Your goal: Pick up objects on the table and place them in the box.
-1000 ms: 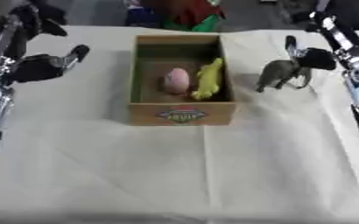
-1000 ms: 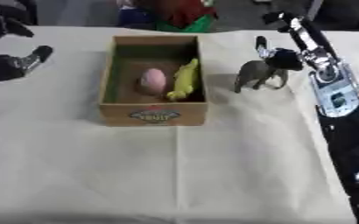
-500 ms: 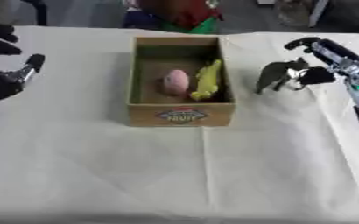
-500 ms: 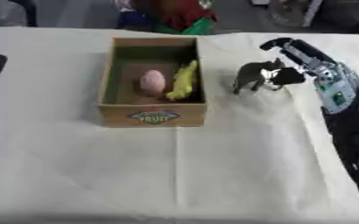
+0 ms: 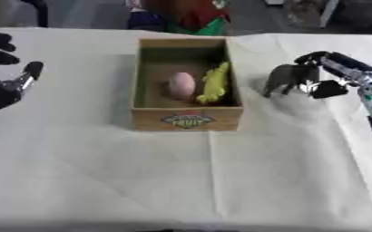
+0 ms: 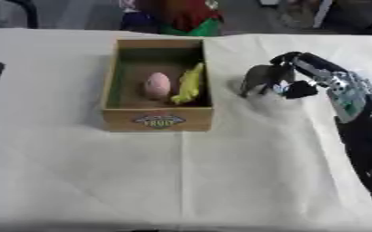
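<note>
So the cardboard box (image 5: pixel 187 118) sits open-topped about mid-counter on a pale cloth (image 5: pixel 181 181) that covers the whole counter, with a "fruit" label on its near wall. Inside it there's a pink egg-shaped thing (image 5: pixel 181 85) lying next to a yellow banana-ish toy (image 5: pixel 214 83), the two right beside each other, with the yellow one along the box's right wall. Just outside the box on the right stands a small dark grey animal figure, looks like an elephant (image 6: pixel 261 79), upright on the cloth and near the box but not touching it. The right robot hand (image 6: pixel 300 74) comes in from the right edge and is curled around the back end of the elephant, fingers over the top and thumb below, so it looks clamped on the figure. The elephant's feet seem to be down on the cloth, though I can't really tell for sure. The left robot hand (image 5: pixel 7 77) shows at the left edge, well away from the box, fingers spread and relaxed, holding nothing.
</note>
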Tool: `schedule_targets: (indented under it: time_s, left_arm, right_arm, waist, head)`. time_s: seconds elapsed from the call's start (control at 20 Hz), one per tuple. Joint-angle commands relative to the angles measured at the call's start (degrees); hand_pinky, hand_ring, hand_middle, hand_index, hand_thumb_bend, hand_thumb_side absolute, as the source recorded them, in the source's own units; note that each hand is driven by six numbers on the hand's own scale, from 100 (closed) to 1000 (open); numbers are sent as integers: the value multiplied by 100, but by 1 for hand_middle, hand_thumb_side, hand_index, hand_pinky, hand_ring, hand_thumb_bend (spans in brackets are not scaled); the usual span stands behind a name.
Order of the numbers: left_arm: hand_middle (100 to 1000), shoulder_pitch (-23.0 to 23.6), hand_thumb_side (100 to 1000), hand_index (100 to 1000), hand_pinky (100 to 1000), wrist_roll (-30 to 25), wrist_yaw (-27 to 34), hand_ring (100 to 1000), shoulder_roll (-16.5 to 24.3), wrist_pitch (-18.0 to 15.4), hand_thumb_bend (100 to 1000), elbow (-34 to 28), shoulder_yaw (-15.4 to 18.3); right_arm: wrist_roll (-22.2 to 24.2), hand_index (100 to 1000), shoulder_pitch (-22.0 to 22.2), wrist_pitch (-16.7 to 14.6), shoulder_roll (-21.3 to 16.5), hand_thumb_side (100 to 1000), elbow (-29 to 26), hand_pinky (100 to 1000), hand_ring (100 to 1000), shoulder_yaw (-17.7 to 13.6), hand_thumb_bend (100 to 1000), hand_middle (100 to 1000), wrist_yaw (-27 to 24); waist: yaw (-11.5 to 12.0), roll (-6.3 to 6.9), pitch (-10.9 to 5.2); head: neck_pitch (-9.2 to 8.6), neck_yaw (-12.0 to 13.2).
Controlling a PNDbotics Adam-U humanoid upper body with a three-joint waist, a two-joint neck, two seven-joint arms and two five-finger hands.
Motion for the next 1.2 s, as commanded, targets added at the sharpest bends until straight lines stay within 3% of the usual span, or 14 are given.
schedule_targets:
  time_s: [0.05, 0.15, 0.2, 0.5, 0.8, 1.2]
  left_arm:
    - [574, -21, 100, 703, 717, -32, 14, 576, 81, 4, 491, -99, 61]
    - [574, -8, 100, 704, 717, -47, 10, 576, 70, 8, 489, -91, 55]
    - [573, -2, 100, 704, 717, -49, 8, 576, 64, 10, 488, -88, 55]
    - [573, 26, 100, 703, 715, -48, -5, 575, 36, 27, 478, -69, 58]
    - [572, 42, 100, 703, 714, -30, 9, 575, 6, 40, 475, -69, 68]
    - [572, 57, 100, 703, 712, -24, 73, 575, -27, 47, 475, -80, 73]
  right_arm:
    - [138, 876, -90, -71, -129, 369, -66, 865, 888, 2, 125, 757, 175]
    - [95, 827, -72, -48, -119, 380, -86, 807, 800, -17, 111, 654, 235]
    - [60, 763, -67, -31, -117, 386, -92, 757, 733, -22, 105, 562, 263]
    - [-522, 481, -54, 112, -96, 343, -197, 529, 421, -79, 100, 261, 311]
    - [-1082, 418, -97, 133, -15, 283, -467, 459, 348, -92, 100, 184, 136]
    - [-1082, 411, -328, 54, 247, 225, -880, 458, 345, -59, 100, 173, -214]
  waist:
    - [-6, 20, -90]
    - [-7, 20, -91]
    - [-7, 19, -91]
    - [-1, 9, -98]
    - [16, 10, -108]
    - [72, 11, -143]
  head:
    - [26, -7]
    - [26, -11]
    - [26, -8]
    - [26, -3]
    - [26, 2]
    - [26, -16]
